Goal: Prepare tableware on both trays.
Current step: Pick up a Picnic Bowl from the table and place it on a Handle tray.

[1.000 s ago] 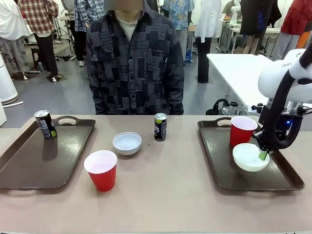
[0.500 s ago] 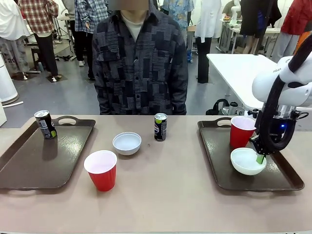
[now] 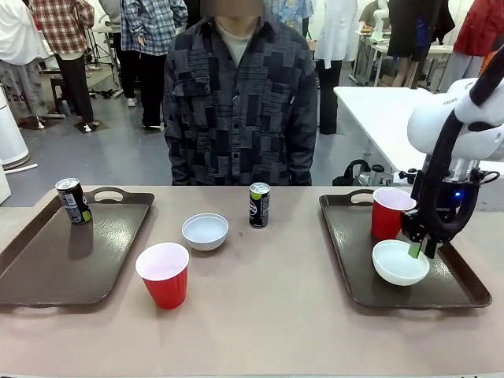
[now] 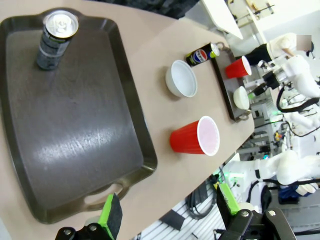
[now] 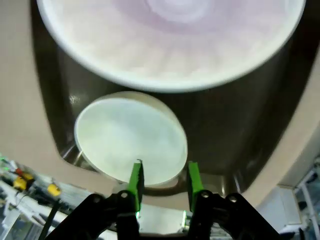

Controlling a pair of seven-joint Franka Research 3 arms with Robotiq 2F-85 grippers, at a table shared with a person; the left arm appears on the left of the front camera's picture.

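Note:
On the right tray [image 3: 358,272] stand a red cup [image 3: 390,211] and a white bowl [image 3: 398,264]. My right gripper [image 3: 417,250] hovers over the bowl's right rim, open. In the right wrist view its fingers [image 5: 135,181] stand a little apart astride the rim of the bowl [image 5: 131,137], below the cup's white inside [image 5: 170,40]. The left tray [image 3: 47,268] carries a dark can [image 3: 72,200]. Between the trays stand a pale bowl [image 3: 205,231], a second can [image 3: 259,205] and a second red cup [image 3: 163,274]. My left gripper [image 4: 169,210] hangs open off the table's near side.
A person stands at the table's far edge, behind the middle can, hands out of sight. The table's near edge runs in front of the red cup. A white table stands beyond the right tray.
My right gripper, shut on the bowl's rim a second ago, has set the bowl down on the right tray and parted its fingers. The person has stepped to the right.

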